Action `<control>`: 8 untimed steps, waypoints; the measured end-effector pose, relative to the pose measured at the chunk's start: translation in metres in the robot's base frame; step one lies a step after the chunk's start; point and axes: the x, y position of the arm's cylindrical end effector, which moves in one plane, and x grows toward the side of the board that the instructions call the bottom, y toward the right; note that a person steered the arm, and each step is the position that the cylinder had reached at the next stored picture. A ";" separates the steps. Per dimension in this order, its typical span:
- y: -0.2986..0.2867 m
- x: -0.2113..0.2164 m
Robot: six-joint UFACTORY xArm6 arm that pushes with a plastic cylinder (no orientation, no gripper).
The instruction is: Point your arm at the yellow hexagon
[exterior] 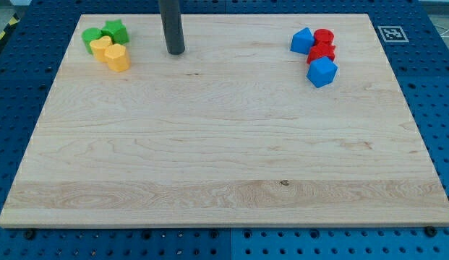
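Camera view: my tip (175, 52) rests on the worktop (224, 159) near the view's top, right of the upper-left cluster. It is a bare rod, no tool, grasping nothing. The yellow hexagon (101, 48), the right yellow piece, touches the yellow block (118, 58) and green blocks (105, 32). A careless approach could shove the cluster.

One camera looks down at an angle from the wooden board's (224, 144) near edge.
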 end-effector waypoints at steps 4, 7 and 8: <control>-0.092 0.101; -0.124 0.066; -0.128 0.049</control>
